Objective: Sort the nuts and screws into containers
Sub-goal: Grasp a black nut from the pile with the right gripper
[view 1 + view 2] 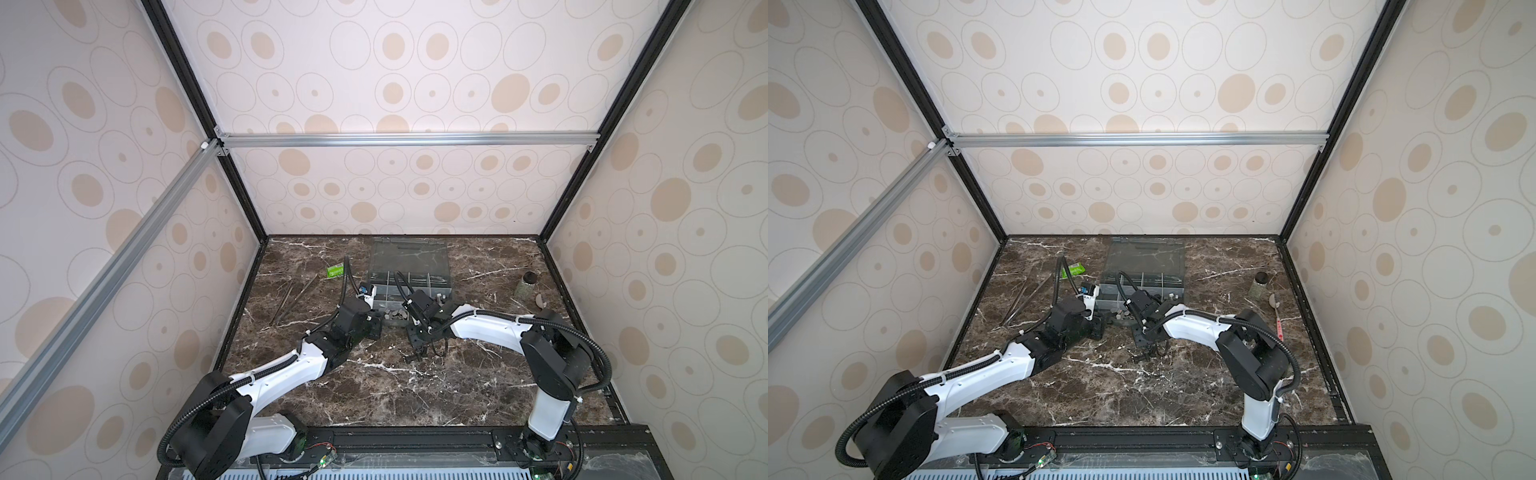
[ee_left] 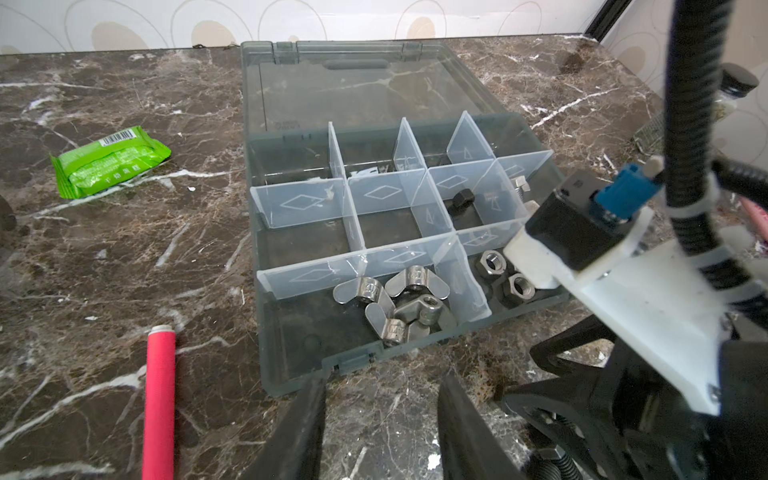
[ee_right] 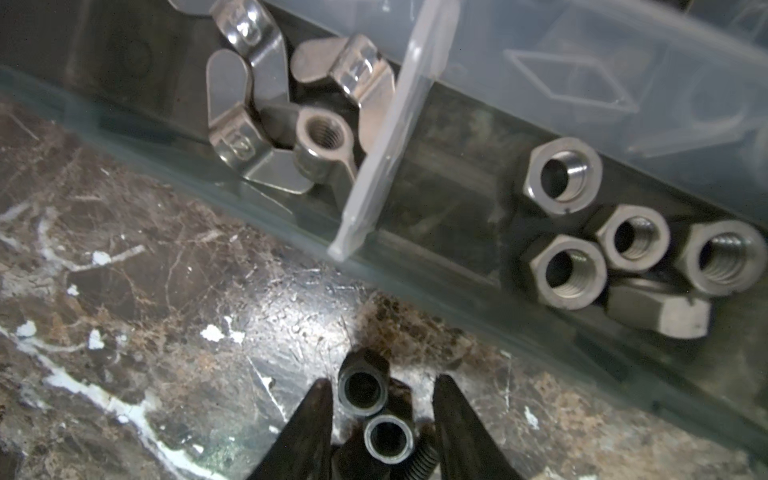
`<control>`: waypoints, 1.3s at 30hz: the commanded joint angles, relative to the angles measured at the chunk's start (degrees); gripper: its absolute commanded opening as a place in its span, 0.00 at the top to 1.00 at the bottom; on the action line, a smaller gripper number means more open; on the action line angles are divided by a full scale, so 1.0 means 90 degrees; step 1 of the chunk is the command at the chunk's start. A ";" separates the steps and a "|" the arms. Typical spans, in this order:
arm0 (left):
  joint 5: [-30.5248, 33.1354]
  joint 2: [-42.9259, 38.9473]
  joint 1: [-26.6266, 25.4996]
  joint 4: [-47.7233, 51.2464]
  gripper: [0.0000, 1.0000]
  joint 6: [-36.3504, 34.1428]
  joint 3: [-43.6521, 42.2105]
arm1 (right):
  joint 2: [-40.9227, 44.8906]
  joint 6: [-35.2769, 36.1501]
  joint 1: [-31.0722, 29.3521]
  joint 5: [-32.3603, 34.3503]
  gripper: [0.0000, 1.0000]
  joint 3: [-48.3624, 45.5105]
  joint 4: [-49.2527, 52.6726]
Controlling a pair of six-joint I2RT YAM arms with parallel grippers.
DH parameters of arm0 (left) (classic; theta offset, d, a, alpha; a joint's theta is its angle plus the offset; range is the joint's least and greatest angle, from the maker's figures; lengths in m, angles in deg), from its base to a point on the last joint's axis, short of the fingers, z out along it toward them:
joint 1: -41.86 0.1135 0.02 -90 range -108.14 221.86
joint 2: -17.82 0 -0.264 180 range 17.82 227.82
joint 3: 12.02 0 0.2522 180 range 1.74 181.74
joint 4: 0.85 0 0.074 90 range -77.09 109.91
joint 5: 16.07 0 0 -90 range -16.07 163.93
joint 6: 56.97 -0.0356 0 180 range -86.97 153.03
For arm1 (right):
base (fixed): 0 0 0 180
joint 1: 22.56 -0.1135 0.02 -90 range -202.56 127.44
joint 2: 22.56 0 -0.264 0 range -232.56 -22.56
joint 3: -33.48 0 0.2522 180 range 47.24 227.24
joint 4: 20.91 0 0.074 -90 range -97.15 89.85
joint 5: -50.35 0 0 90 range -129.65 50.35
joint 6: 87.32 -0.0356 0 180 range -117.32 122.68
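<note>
The containers are the compartments of a grey organiser box (image 2: pixel 270 353) with its lid open, seen in both top views (image 1: pixel 409 286) (image 1: pixel 1142 286). Silver wing nuts (image 2: pixel 399 299) (image 3: pixel 270 108) lie in a front compartment, and hex nuts (image 2: pixel 505 276) (image 3: pixel 602 245) lie in the one beside it. A black nut (image 2: pixel 461 201) and a silver screw (image 2: pixel 519 185) sit further back. My left gripper (image 2: pixel 382 378) stands open over bare marble at the box's front edge. My right gripper (image 3: pixel 382 382) is open and straddles two dark nuts (image 3: pixel 360 388) on the table, with a threaded screw (image 3: pixel 422 457) beside them.
A green packet (image 2: pixel 110 160) and long tweezers (image 1: pixel 291 297) lie left of the box. A red-sleeved rod (image 2: pixel 158 399) lies near my left gripper. A black-capped jar (image 1: pixel 527 284) and a pink-handled spoon (image 1: pixel 1277 316) are at the right. The two wrists are close together.
</note>
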 commanded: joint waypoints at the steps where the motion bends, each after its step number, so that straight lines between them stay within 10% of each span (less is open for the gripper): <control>1: 0.0061 -0.0140 0.0075 -0.0162 0.55 0.0091 -0.0018 | -0.0159 0.0120 -0.0091 -0.0037 0.57 0.0133 0.0266; 39: 0.0026 -0.0320 0.0148 -0.0048 0.55 0.0014 -0.0053 | -0.0753 0.0345 -0.0295 0.0332 0.68 0.0625 0.0637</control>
